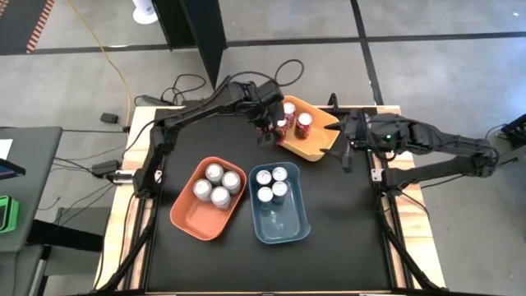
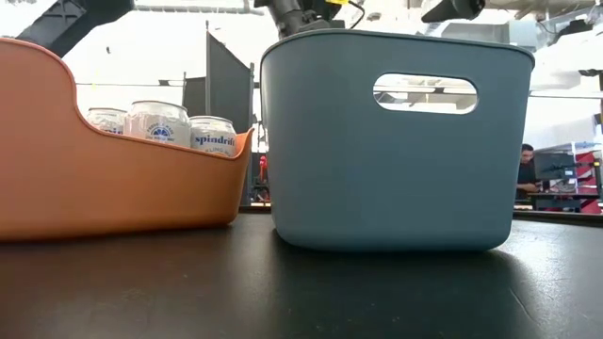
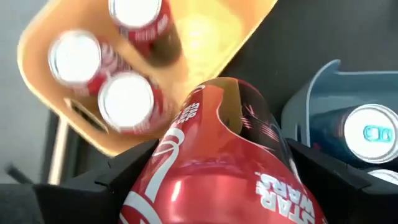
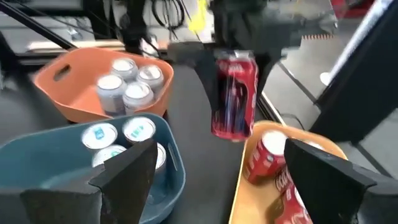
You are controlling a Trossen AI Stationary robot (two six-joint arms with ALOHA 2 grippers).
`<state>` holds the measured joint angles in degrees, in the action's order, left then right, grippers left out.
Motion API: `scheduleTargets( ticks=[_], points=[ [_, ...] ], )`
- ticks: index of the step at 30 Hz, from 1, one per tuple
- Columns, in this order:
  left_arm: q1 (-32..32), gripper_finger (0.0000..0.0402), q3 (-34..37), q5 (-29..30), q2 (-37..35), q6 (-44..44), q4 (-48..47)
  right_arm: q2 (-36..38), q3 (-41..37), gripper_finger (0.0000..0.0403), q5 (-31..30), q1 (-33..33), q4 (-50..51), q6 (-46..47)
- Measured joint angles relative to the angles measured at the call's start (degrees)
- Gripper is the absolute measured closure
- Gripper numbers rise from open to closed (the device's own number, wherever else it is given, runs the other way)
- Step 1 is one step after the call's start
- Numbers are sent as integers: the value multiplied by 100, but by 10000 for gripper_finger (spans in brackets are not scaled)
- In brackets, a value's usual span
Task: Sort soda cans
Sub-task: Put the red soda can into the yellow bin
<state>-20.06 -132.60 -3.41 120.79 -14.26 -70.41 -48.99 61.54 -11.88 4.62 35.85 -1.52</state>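
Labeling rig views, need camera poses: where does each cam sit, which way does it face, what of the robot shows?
High: overhead, straight down on the table; both arms, left gripper holding a red can by the yellow bin, right gripper open beside it.
Low: table height, level toward the room; blue bin, orange bin, arm bits at top.
Left wrist: past its own fingers, at the held can.
Right wrist: past its own fingers, toward the left gripper.
Shared: red can in both wrist views.
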Motion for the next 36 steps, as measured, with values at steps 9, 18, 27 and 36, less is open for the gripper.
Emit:
scheduleTargets(
  ticks=[9, 18, 27, 36],
  points=[
    [52, 93, -13, 229, 11, -1142, 469, -565, -2, 35, -371, 2, 180, 307],
    [57, 93, -11, 474, -75, -1526, 218, -1509, -7, 40, -1002, 2, 309, 438],
    [-56, 93, -11, 564, -637, -1420, -317, -1584, -232, 118, -1211, 324, -10, 454],
    [-162, 93, -11, 771, -834, -1233, -683, -838, -1364, 251, -1198, 905, -710, 690]
  ],
)
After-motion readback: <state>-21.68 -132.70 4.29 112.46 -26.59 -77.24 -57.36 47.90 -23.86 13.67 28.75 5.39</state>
